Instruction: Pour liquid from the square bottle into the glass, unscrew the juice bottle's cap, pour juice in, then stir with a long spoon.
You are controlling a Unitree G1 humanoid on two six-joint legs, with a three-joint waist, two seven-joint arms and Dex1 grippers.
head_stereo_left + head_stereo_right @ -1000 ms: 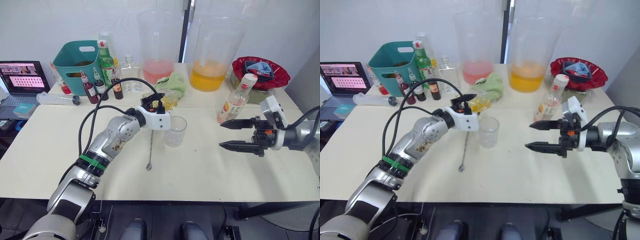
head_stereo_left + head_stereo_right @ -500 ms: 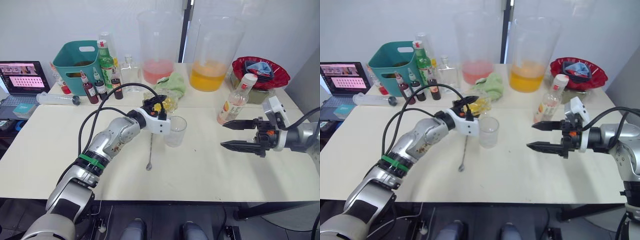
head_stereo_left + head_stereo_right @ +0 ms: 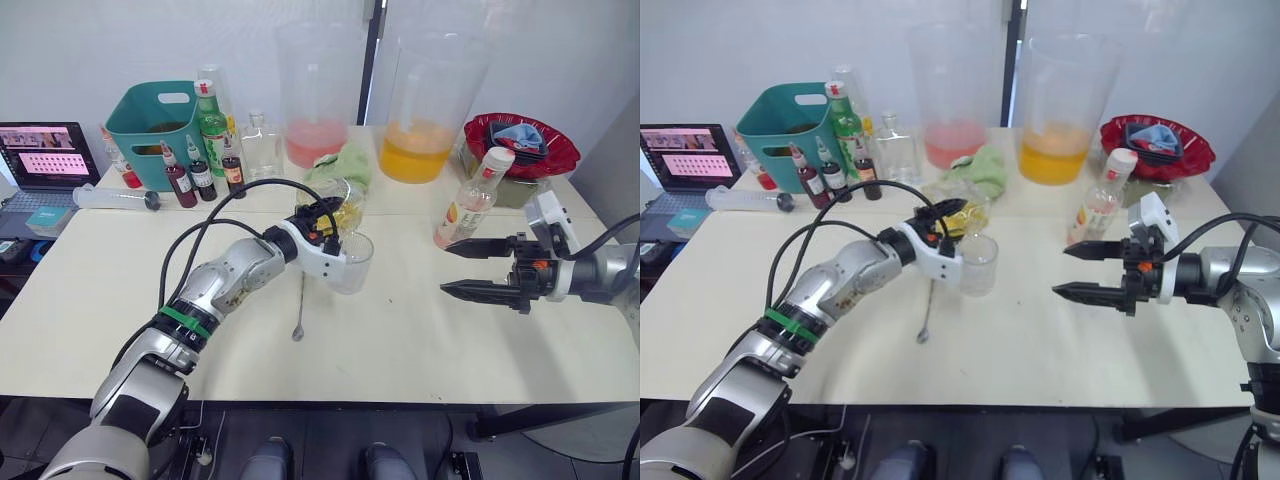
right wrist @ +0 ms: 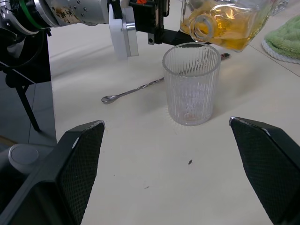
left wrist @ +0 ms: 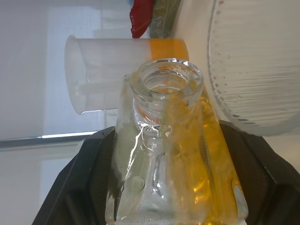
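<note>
So we're on step one, the pour from the square bottle (image 4: 225,23). Our left gripper (image 3: 325,228) has its jaws clamped on the bottle's sides and has it tipped way over, neck pointing at the rim of the glass (image 4: 191,84). The yellow liquid (image 5: 206,159) sits pooled along the low side of the bottle, and from what we can see the glass looks basically empty, so nothing much has gone in.

Our right gripper (image 3: 480,268) hangs over the bench (image 3: 400,340) off to the right, jaws spread wide and holding nothing. The juice bottle (image 3: 470,205) stands just behind it with its white cap (image 3: 498,157) on. The long spoon (image 3: 301,300) lies flat on the bench beside the glass.

Next move, we reckon: tip a bit further with the mouth right over the glass so the stream lands inside and not down the outside.
</note>
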